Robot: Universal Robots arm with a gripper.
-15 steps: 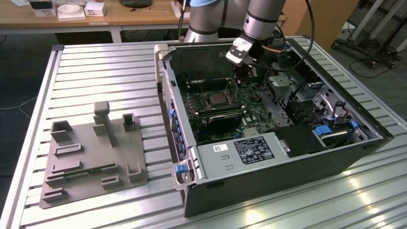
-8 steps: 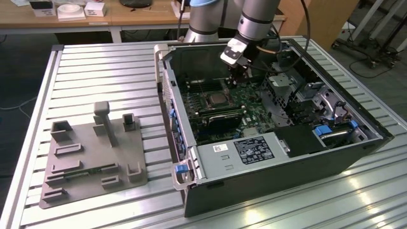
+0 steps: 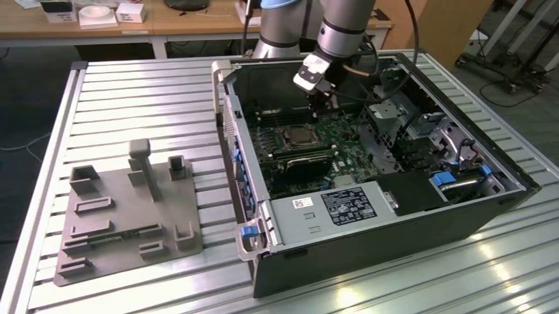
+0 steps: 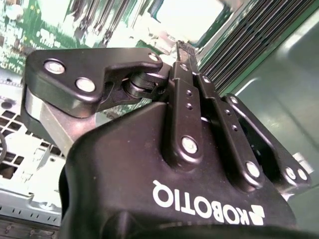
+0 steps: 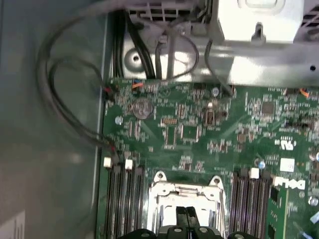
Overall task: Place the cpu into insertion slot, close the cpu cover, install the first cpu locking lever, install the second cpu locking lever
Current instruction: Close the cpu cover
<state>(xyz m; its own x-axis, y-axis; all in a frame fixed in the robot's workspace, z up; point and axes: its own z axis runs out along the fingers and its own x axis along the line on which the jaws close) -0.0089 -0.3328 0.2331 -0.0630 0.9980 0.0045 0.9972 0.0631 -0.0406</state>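
Slatted metal table (image 3: 140, 91) bears an open computer case (image 3: 376, 255); a grey fixture (image 3: 114, 229) beside.

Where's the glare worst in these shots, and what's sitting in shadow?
Exterior view: light streaks glare off the table near the case, whose inside wall is shadowed. Second wrist view: a white patch beyond the claw is washed out. First wrist view: the bracket above the board is blown out, and the cover glints.

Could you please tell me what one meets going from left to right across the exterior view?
Grey fixture plate → insertion slot on the green board → metal cage → blue clip.
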